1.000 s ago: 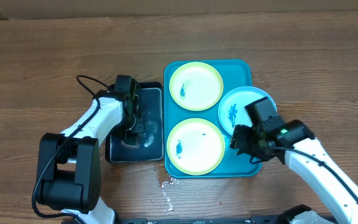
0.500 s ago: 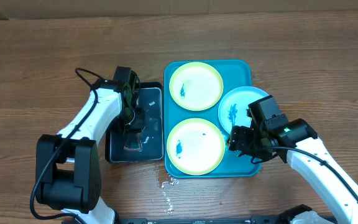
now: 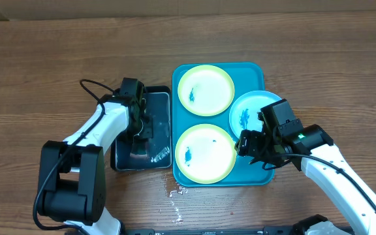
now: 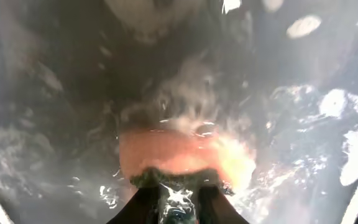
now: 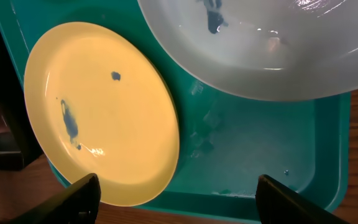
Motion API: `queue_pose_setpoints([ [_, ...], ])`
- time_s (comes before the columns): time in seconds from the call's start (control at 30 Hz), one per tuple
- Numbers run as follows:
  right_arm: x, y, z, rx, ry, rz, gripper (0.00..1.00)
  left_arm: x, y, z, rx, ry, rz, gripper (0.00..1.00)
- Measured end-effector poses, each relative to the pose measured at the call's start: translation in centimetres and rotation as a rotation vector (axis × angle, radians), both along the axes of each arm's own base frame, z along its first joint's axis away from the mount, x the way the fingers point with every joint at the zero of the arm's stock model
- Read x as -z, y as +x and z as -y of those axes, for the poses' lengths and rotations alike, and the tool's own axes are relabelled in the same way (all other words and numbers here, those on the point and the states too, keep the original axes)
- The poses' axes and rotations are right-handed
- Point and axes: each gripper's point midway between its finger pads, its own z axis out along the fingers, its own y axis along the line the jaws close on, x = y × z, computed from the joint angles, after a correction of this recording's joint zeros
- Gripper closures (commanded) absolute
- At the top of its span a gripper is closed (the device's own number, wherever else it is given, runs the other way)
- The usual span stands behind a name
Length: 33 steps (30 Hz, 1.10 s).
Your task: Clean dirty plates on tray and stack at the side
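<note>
The turquoise tray [image 3: 261, 171] holds three plates: a yellow-green plate [image 3: 205, 90] at the back, a light blue plate [image 3: 254, 109] on the right and a yellow-green plate [image 3: 205, 153] at the front, each with blue smears. My right gripper [image 3: 248, 145] hangs open over the tray's front right, straddling the front plate's [image 5: 98, 112] edge and bare tray floor [image 5: 266, 155]. The blue plate [image 5: 260, 56] lies just beyond it. My left gripper [image 3: 139, 138] is down in the black tray, slightly open at an orange sponge [image 4: 185, 155] in foamy water.
A black tray [image 3: 119, 160] of soapy water sits against the turquoise tray's left side. Small water drops [image 3: 175, 192] lie on the wooden table [image 3: 57, 59] near the trays' front edges. The left arm's cable [image 3: 91, 86] loops above the table.
My right gripper has opened wider and edged left toward the front yellow-green plate. My left gripper shifted back and forth inside the black tray, stirring the foam.
</note>
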Motion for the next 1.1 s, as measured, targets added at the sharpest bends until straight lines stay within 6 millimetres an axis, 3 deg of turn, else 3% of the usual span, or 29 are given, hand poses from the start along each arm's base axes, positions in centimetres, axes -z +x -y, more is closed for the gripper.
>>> queue_pose_setpoints([
  [0.1, 0.2, -0.2, 0.1, -0.001, -0.003, -0.007, 0.19, -0.1, -0.4, 0.0, 0.005, -0.001, -0.019, 0.6],
  [0.27, 0.8, -0.8, 0.3, -0.001, -0.012, -0.03, 0.19, -1.2, -2.1, -0.2, 0.001, 0.009, -0.113, 0.53],
  [0.37, 0.7, -0.8, 0.3, -0.001, -0.012, -0.028, 0.18, -2.9, -1.5, 0.0, 0.001, 0.008, -0.119, 0.51],
  [0.47, 0.7, -0.8, 0.3, -0.001, -0.012, -0.028, 0.18, -4.0, -0.8, 0.1, 0.001, 0.006, -0.107, 0.6],
  [0.57, 0.7, -0.8, 0.3, -0.002, -0.012, -0.028, 0.18, -4.0, -1.2, 0.0, 0.002, 0.009, -0.124, 0.71],
  [0.67, 0.7, -0.8, 0.3, -0.001, -0.012, -0.028, 0.18, -3.2, -1.3, 0.0, 0.0, 0.008, -0.118, 0.73],
  [0.73, 0.7, -0.8, 0.3, -0.002, -0.011, -0.027, 0.18, -2.3, -1.2, 0.0, 0.001, 0.003, -0.1, 0.87],
  [0.87, 0.7, -0.6, 0.2, -0.001, -0.009, -0.022, 0.18, -0.5, -1.5, 0.3, -0.001, -0.018, -0.077, 0.89],
  [0.97, 0.7, -0.6, 0.2, -0.002, -0.008, -0.021, 0.18, -0.1, -1.7, 0.3, -0.002, -0.018, -0.076, 0.96],
  [1.1, 0.7, -0.6, 0.2, -0.001, -0.009, -0.02, 0.18, -0.1, -1.7, 0.2, 0.001, -0.014, -0.073, 0.96],
])
